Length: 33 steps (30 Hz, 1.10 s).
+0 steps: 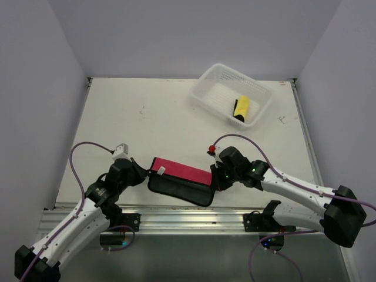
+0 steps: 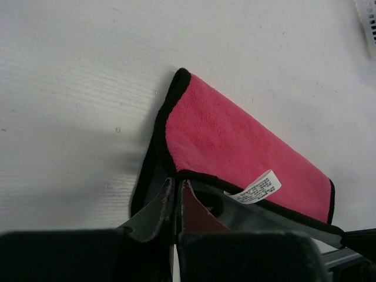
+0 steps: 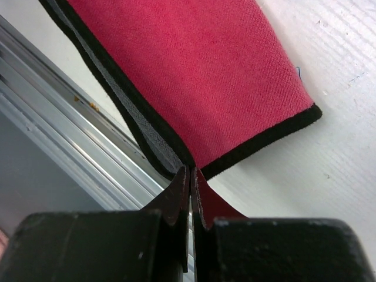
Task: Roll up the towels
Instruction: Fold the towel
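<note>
Towel status: pink microfibre towel (image 1: 182, 171) w/ black trim is held up folded, unrolled, over near edge of white table (image 1: 147, 111). L gripper (image 2: 176, 187) pinched onto its left corner; R gripper (image 3: 191, 174) clamped onto right corner. Yellow rolled towel (image 1: 241, 108) sits in white plastic basket (image 1: 226, 66). Est. one done, this roll barely begun.

On the pink, black-edged cloth towel (image 2: 235, 147), the small white fabric tag (image 2: 257, 188) carries print too small to read.
</note>
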Tool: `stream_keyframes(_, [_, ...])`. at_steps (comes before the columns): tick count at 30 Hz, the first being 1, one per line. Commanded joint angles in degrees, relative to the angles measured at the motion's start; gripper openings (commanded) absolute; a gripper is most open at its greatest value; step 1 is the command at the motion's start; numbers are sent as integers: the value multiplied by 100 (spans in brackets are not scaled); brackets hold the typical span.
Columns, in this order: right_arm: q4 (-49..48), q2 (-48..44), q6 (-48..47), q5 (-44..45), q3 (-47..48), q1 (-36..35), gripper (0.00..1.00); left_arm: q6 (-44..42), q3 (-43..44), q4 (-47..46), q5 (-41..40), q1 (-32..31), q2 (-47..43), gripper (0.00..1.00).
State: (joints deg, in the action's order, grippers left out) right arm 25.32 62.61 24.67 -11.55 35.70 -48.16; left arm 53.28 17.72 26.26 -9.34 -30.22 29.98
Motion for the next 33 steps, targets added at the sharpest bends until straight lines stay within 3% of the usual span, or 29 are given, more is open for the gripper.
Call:
stream_keyframes(1, [69, -73, 56, 30, -142, -44, 0, -142, -31, -262, -94, -54, -62, 0])
stream_keyframes(9, [-71, -161, 100, -57, -388, -53, 0, -195, -172, -349, -120, -81, -703, 0])
stream_keyframes(25, [-221, -12, 100, -269, -573, -158, 0, -441, -304, -666, 143, -221, -722, 0])
stream_keyframes(33, [-343, 181, 100, -339, -591, -246, 0, -397, -321, -613, 73, -239, -993, 11])
